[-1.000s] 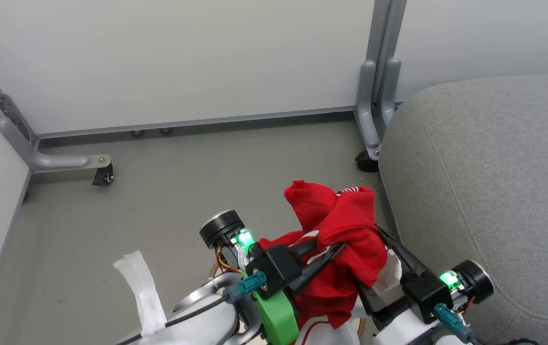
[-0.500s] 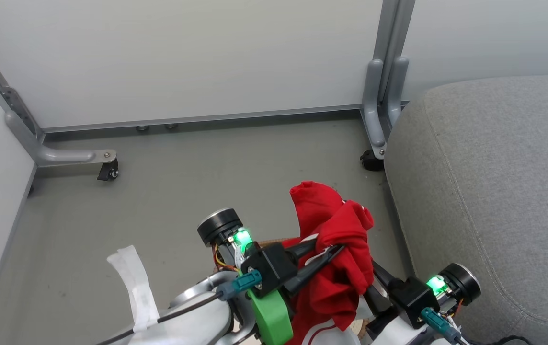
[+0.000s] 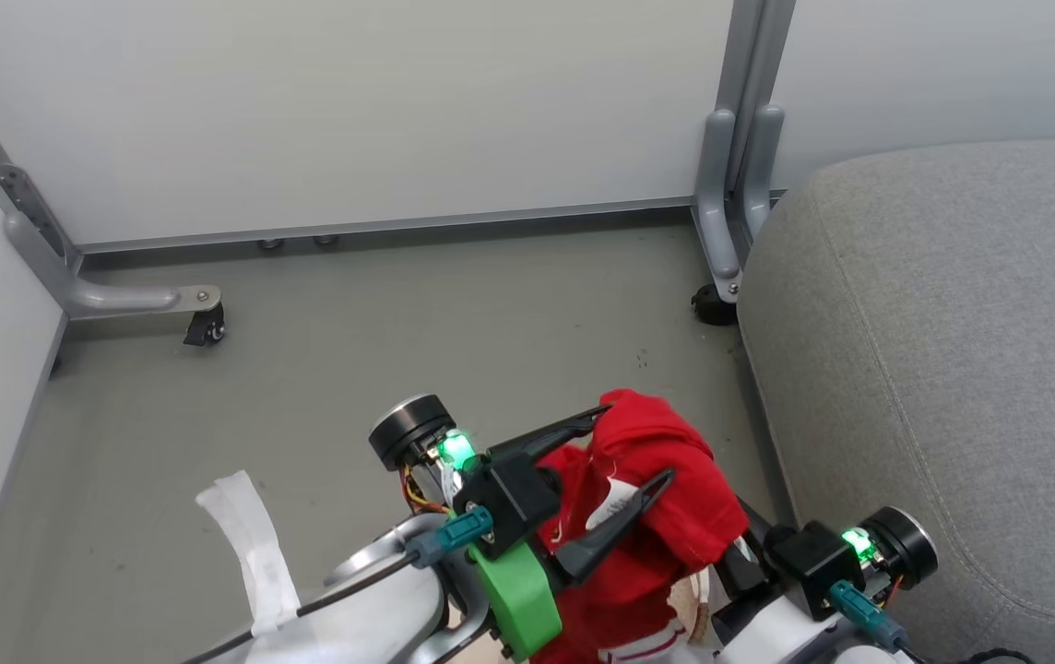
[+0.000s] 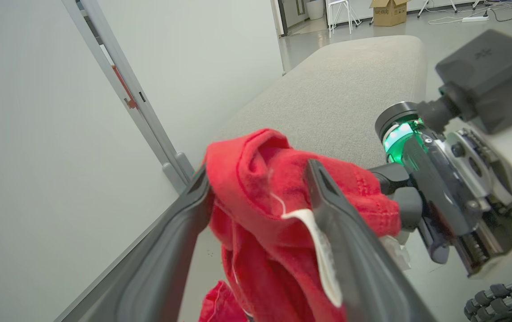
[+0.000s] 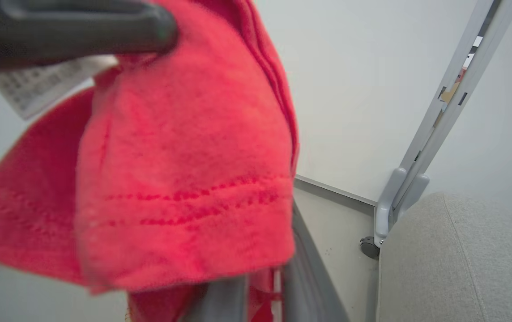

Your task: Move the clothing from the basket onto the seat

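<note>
Beside the large grey fabric-upholstered seat (image 3: 952, 323), above the grey floor (image 3: 398, 350) | soft red clothing (image 3: 675, 516) with white trim is held aloft | left claw (image 3: 635, 444) spread wide around it | right claw (image 5: 262, 290) pinched on a fold | risk: cloth snagged on open fingers (image 4: 350, 250), dropped short.

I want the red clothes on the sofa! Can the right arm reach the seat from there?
Probably yes: the right gripper seems to pinch the clothing, and the seat sits right beside it with nothing between.
</note>
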